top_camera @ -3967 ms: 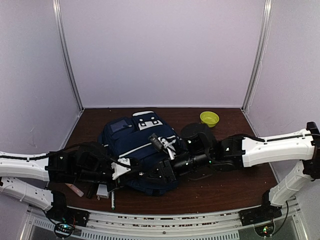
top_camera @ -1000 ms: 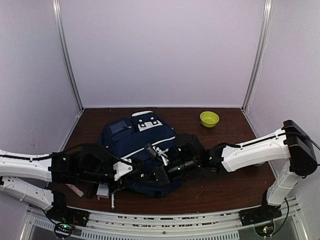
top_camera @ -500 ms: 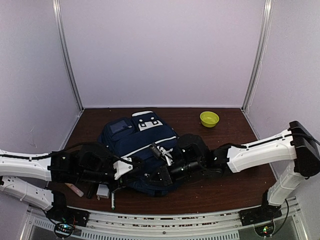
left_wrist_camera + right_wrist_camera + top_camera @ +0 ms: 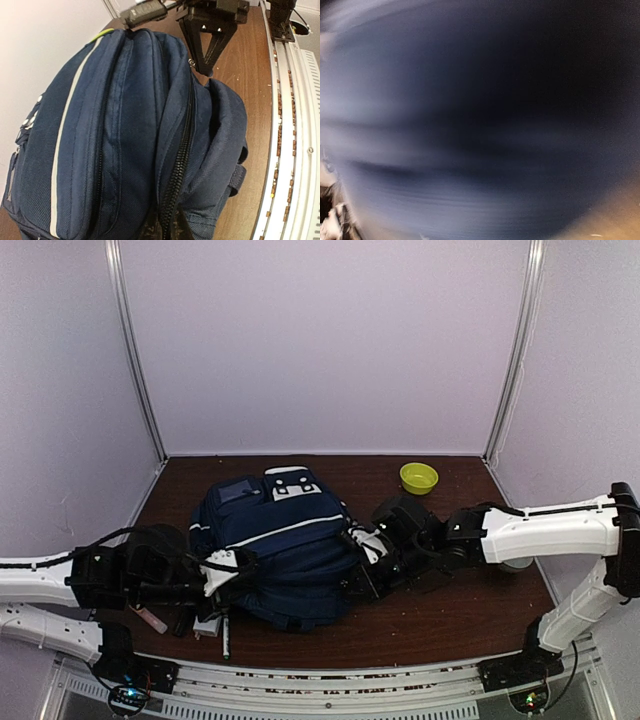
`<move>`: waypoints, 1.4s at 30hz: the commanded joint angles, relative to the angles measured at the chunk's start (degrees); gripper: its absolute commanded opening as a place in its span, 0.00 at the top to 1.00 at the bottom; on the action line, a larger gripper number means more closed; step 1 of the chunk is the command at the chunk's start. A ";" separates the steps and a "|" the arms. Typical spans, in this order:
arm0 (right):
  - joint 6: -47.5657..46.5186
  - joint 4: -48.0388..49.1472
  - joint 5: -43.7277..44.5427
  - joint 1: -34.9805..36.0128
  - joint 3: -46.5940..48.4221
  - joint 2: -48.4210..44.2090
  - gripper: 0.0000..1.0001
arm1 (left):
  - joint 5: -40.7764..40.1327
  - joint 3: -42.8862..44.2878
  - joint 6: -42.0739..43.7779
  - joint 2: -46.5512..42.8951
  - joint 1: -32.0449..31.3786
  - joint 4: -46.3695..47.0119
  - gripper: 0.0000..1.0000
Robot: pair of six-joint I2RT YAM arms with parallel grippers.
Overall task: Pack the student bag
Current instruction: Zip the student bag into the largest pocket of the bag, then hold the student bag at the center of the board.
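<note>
ok so the student bag (image 4: 275,540) is lying on the tabletop (image 4: 450,625) a bit left of the middle, white patch end toward the back wall, and both arms are reaching in at its near half. The left end effector (image 4: 228,565) is at the bag's near-left corner with its jaws together, and going by the left wrist view, where the zip (image 4: 176,170) runs straight down into the spot where the fingers would be, I'd say it's pinching the fabric right by the zip to hold the bag steady. The right end effector (image 4: 358,565) is tucked against the bag's right side with its jaws together too, tips just beside the little metal zip pull (image 4: 191,61), but I can't tell if it actually has the pull (its own camera is one big blue blur). A pen (image 4: 226,642) is lying out near the left arm and there's a green bowl (image 4: 418,477) at the back right, well apart from the bag. My read: we're on the zip-handling step, nothing's going in yet. Next move needs the right side to be sure it has that pull, then stay there while the left lets go of the fabric and moves over toward it
</note>
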 commanded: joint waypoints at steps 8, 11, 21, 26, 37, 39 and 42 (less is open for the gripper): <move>-8.47 -8.48 3.36 -6.59 2.97 1.33 1.00 | -8.31 -1.22 -5.90 -10.24 -0.05 7.21 0.57; -8.36 -10.25 2.65 -5.14 4.95 -1.32 1.00 | -3.69 2.76 -8.56 -6.87 -0.06 4.63 0.39; -4.84 -6.74 -0.34 5.21 7.18 -8.44 1.00 | 8.49 21.96 -7.68 16.89 -7.81 1.26 0.24; -3.66 -2.26 -1.34 7.85 8.68 -6.47 1.00 | 6.75 23.48 -10.60 23.55 -10.24 -0.70 0.35; -1.42 3.72 -1.27 7.79 9.27 -6.15 1.00 | -4.95 19.99 -15.12 27.18 -15.14 -3.89 0.75; -1.05 4.36 -2.09 7.73 9.23 -6.52 1.00 | -7.90 20.28 -15.42 27.94 -15.56 -5.23 0.89; -0.74 4.29 -2.60 7.56 9.05 -7.06 1.00 | -12.14 20.01 -15.04 27.46 -16.09 -6.37 1.00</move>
